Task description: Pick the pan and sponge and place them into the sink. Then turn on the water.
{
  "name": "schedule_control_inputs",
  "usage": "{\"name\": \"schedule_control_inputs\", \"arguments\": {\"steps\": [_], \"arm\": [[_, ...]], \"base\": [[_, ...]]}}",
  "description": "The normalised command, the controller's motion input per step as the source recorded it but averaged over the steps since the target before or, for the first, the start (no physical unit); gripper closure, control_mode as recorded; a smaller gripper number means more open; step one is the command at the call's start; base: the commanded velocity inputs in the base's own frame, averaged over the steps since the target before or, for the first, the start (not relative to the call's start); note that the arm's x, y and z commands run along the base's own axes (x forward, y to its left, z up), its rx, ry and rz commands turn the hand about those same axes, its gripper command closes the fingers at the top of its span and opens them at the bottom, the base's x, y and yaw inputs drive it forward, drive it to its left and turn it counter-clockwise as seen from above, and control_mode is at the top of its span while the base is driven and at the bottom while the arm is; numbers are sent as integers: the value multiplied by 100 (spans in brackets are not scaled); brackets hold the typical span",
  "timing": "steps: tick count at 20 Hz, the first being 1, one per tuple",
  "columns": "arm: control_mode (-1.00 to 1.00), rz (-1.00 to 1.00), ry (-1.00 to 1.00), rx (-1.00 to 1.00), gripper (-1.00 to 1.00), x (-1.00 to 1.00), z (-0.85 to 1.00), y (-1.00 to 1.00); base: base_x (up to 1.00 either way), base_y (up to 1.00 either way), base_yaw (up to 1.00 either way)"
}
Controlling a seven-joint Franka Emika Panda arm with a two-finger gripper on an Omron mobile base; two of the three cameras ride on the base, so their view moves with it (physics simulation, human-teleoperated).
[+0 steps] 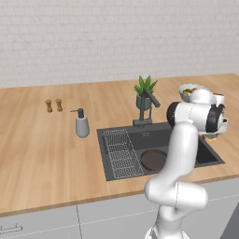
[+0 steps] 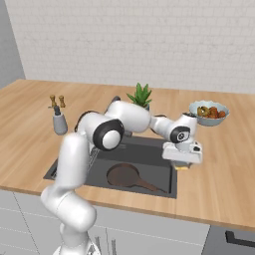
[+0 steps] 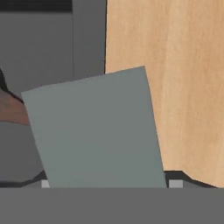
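Note:
The dark brown pan [image 1: 153,159] [image 2: 124,175] lies flat in the sink [image 1: 105,154] [image 2: 149,153], its thin handle pointing to the front right. A brown sliver of the pan [image 3: 11,109] shows at the left of the hand view. My gripper [image 2: 183,163] [image 1: 211,135] hangs over the sink's right rim, shut on the sponge [image 2: 183,167] [image 1: 211,138]. From the base views the sponge is a small yellow block under the hand. In the hand view the sponge [image 3: 96,131] turns a grey-green face to the camera and spans the gap between the fingertips [image 3: 175,183]. No water runs from the faucet [image 1: 145,107].
A wire rack [image 1: 121,154] fills the sink's left part. Behind the sink stands a potted plant [image 1: 144,91] [image 2: 140,94]. A pale bowl of red-orange food [image 2: 209,112] [image 1: 189,90] sits at the back right. A soap dispenser [image 1: 82,123] [image 2: 60,122] and two shakers [image 1: 53,105] stand to the left.

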Motion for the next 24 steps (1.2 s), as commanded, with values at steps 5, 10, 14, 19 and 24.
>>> {"name": "schedule_control_inputs", "arguments": {"steps": [5, 10, 14, 19, 24], "arm": [[-100, 49, -2, 6, 100, -13, 10, 49], [-100, 42, -5, 14, 100, -13, 3, 43], [-100, 38, -1, 14, 100, 0, 0, 38], [-100, 33, -1, 3, 100, -2, -2, 28], [-100, 14, 0, 0, 100, -7, -2, 13]], "base": [[0, 0, 0], [0, 0, 0], [0, 0, 0], [0, 0, 0], [0, 0, 0]]}}
